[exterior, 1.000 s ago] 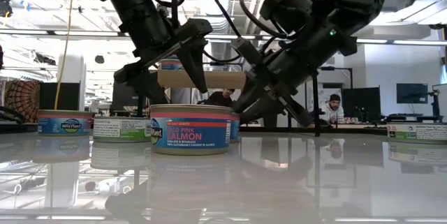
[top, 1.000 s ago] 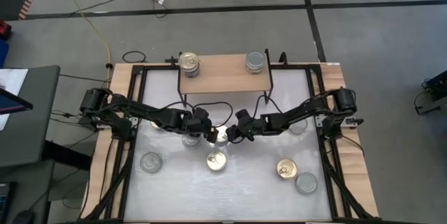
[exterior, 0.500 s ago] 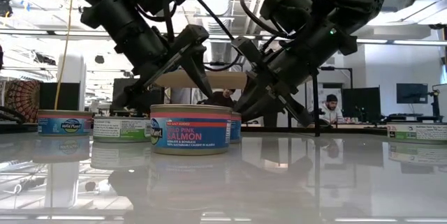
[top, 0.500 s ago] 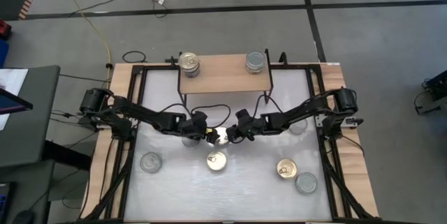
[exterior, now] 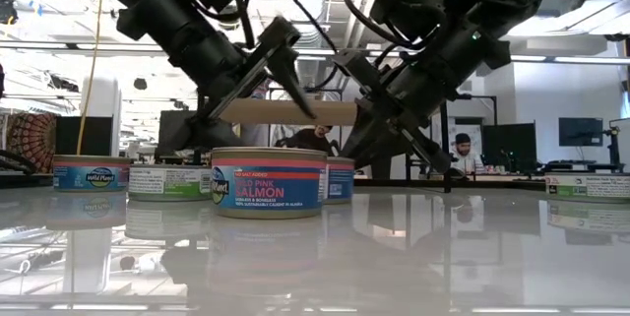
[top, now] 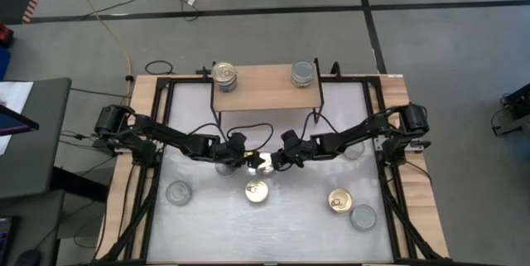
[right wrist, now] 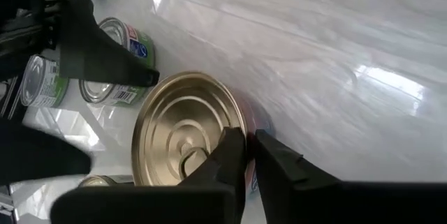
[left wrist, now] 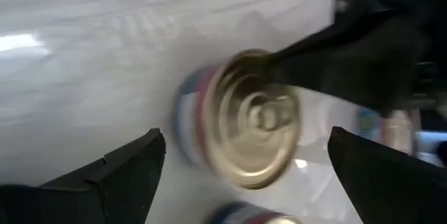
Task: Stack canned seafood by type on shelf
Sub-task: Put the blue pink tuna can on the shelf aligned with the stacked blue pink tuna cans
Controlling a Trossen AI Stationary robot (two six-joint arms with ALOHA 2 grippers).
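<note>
**Both arms meet over a gold-lidded can at the table's middle**

The white table (top: 273,224) is a broad, glossy slab that mirrors the cans in the low view. At its far edge stands the shelf (top: 267,90), a pale wooden board on thin black legs, with a gold-topped stack of cans (top: 224,74) toward one end and a silver-topped stack (top: 303,73) toward the other.

Two dark jointed arms reach inward from the table's sides. The left gripper (top: 247,160) hangs with its fingers spread wide, holding nothing; between and just beyond them sits the gold-lidded can (left wrist: 248,118), short and round, its lid ribbed in concentric rings with a pull tab. The right gripper (right wrist: 246,148) has its fingers pinched nearly together on that can's rim, one inside the lip and one outside, so it grips the can by its edge. Its dark fingers cross in front of the left arm's reach.

Around the grippers, more short round cans lie scattered: a salmon can (exterior: 268,182) with a pink and blue label nearest the low camera, a green-labelled can (right wrist: 119,63) just beyond the right fingers, a gold-lidded one (top: 339,200) and a grey-lidded one (top: 363,216) toward the near right corner, and another grey-lidded one (top: 178,192) near left.
</note>
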